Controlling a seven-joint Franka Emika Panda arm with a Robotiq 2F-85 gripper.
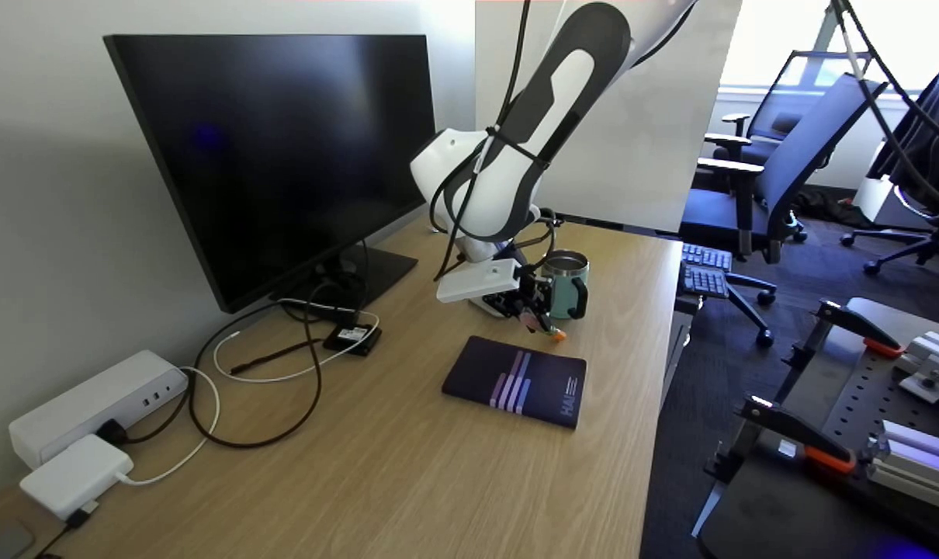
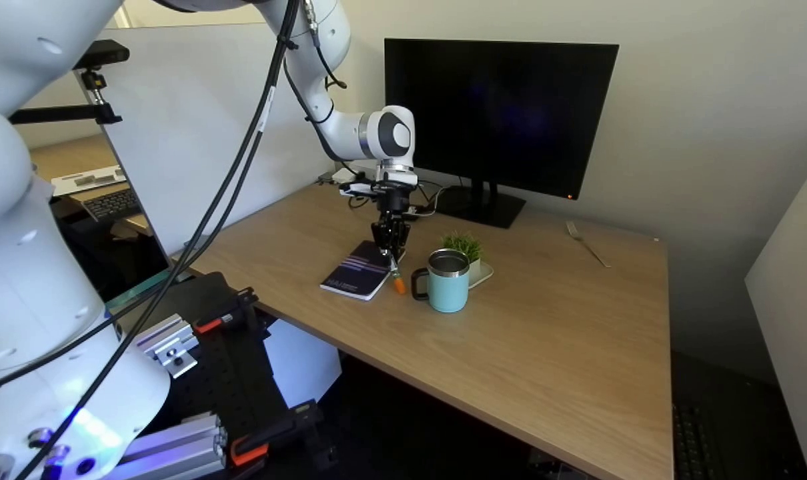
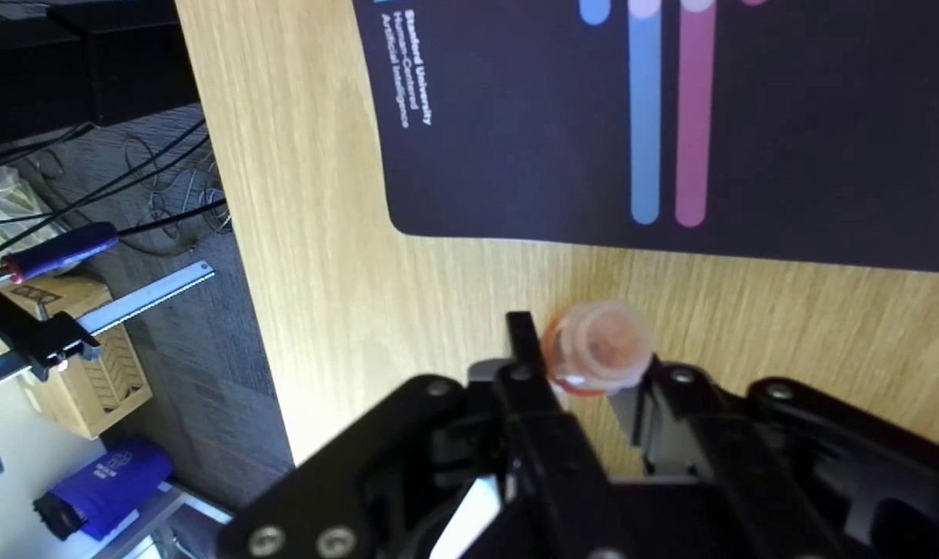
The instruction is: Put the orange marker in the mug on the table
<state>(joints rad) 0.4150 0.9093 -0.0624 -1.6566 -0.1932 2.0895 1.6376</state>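
The orange marker shows its orange cap in both exterior views [image 1: 559,335] [image 2: 399,285] and its pale round end in the wrist view [image 3: 605,345]. My gripper [image 2: 390,252] is shut on the marker, one finger on each side, as the wrist view also shows [image 3: 586,361]. The marker points down, slightly tilted, beside the notebook; I cannot tell whether its tip touches the table [image 2: 543,327]. The teal mug [image 1: 566,293] stands upright on the table with its handle toward the marker [image 2: 447,292]. The marker is outside the mug, on its handle side. The mug is outside the wrist view.
A dark notebook [image 1: 516,380] lies beside the gripper [image 2: 358,270]. A small potted plant [image 2: 462,247] stands just behind the mug. A monitor [image 2: 497,120] stands at the back. A fork [image 2: 587,244] and several cables [image 1: 314,373] lie on the table.
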